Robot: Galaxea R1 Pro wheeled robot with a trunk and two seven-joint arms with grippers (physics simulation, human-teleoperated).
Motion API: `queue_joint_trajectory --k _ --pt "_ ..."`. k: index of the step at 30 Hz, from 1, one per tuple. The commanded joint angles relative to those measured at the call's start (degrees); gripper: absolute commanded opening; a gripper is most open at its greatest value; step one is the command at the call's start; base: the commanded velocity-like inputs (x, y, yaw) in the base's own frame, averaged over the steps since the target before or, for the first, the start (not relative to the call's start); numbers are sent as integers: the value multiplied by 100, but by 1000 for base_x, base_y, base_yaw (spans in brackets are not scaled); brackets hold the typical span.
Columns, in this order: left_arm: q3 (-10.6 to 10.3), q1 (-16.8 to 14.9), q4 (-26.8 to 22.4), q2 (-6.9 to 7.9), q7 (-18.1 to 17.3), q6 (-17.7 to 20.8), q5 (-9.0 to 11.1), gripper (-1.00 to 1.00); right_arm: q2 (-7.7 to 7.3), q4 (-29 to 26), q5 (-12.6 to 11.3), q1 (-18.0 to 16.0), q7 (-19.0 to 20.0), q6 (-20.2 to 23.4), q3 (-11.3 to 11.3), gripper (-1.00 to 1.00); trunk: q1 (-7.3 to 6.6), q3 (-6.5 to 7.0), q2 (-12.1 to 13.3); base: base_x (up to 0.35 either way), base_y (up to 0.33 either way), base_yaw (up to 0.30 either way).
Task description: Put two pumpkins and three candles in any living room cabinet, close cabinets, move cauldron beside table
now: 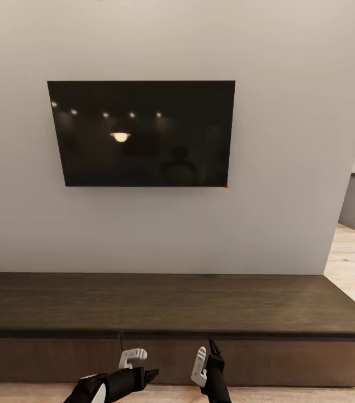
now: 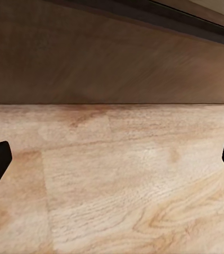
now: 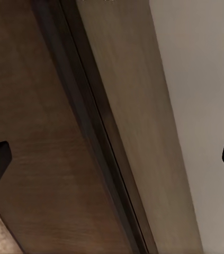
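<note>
Cabinet point(image 1: 166, 305) drawers sit closed (television point(image 1: 142, 133) above), left gripper point(image 2: 112, 164) and right gripper point(image 3: 112, 161) both spread, empty.

No legible txt anywhere.

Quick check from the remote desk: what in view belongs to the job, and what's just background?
Job:
- cabinet, drawer fronts flush
- left gripper, jaws open, empty
- right gripper, jaws open, empty

Background:
- wall TV
- wood floor
</note>
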Motion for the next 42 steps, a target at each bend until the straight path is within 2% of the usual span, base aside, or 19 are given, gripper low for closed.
queue_joint_trajectory --k 1,16,33,42 --pt "-6 -2 -7 2 6 52 60 100 1 4 52 -4 -22 50 14 100 -1 -7 -3 0 0 0" --pt "-11 -2 -6 2 6 55 60 100 1 177 50 -4 -22 42 30 100 -1 -7 -3 -143 0 0" --pt "-30 -2 -6 -5 -2 52 51 100 1 199 50 -4 -22 41 26 100 -1 -7 -3 -12 0 0" --pt "-31 -2 -6 -7 -2 44 57 100 1 199 50 -4 -22 41 23 100 197 -168 -364 0 0 0"
